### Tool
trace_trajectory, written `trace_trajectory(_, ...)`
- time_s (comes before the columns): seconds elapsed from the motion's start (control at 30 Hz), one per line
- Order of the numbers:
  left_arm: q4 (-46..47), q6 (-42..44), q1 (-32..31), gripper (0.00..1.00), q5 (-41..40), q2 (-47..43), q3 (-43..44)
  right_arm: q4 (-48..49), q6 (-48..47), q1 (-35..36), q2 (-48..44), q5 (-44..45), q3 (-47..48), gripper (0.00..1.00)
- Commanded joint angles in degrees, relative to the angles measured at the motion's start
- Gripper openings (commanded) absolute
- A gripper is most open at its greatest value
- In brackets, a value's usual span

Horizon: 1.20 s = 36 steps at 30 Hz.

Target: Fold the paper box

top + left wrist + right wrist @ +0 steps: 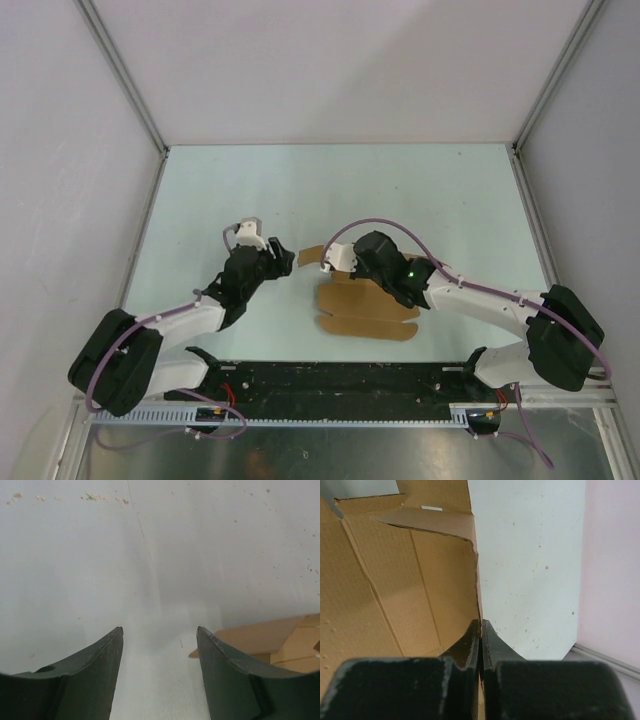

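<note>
The paper box (pixel 365 308) lies as a brown die-cut cardboard sheet in the middle of the table, one flap (pixel 310 256) raised toward the left. My right gripper (pixel 332 262) is shut on a panel's edge; in the right wrist view the cardboard (pixel 395 580) runs straight into the closed fingertips of the right gripper (pixel 481 622). My left gripper (pixel 283 254) hovers just left of the flap, open. In the left wrist view the left gripper (pixel 160 630) has only bare table between its fingers, and the paper box (pixel 270 637) shows behind the right finger.
The pale table (pixel 220 190) is boxed in by white walls with metal corner posts (pixel 125 75). A black rail (pixel 340 380) holds the arm bases at the near edge. Small crumbs (pixel 95 497) dot the far table surface.
</note>
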Motion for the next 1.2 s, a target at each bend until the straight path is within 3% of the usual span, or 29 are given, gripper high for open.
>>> trace_trajectory(0.0,4.3,2.3,1.1,0.65,2.9,1.8,4.0,0.1,1.2,0.6,-1.5,-2.2,-0.5,0.0)
trace_trajectory(0.17,6.3,5.5,1.1,0.62,8.0,5.1,6.4,-0.8,2.3,0.6,-1.5,-3.8,-0.5,0.0)
trace_trajectory(0.33,8.1,6.7,1.1,0.48,17.8,7.7,6.2,-0.1,3.1,0.1,-1.5,-4.2,-0.5,0.01)
trace_trajectory(0.47,10.4,6.7,0.3,0.41,21.1,8.2,4.3,0.1,3.7,-0.2,-1.0,-5.1,-0.5,0.01)
trace_trajectory(0.7,10.7,8.0,-2.2,0.29,23.4,8.2,3.1,0.8,5.3,-1.3,-0.5,-5.8,-0.5,0.01)
trace_trajectory(1.17,11.3,9.3,-8.3,0.21,24.4,8.3,2.7,0.8,7.3,-1.8,0.2,-6.8,-0.5,0.03)
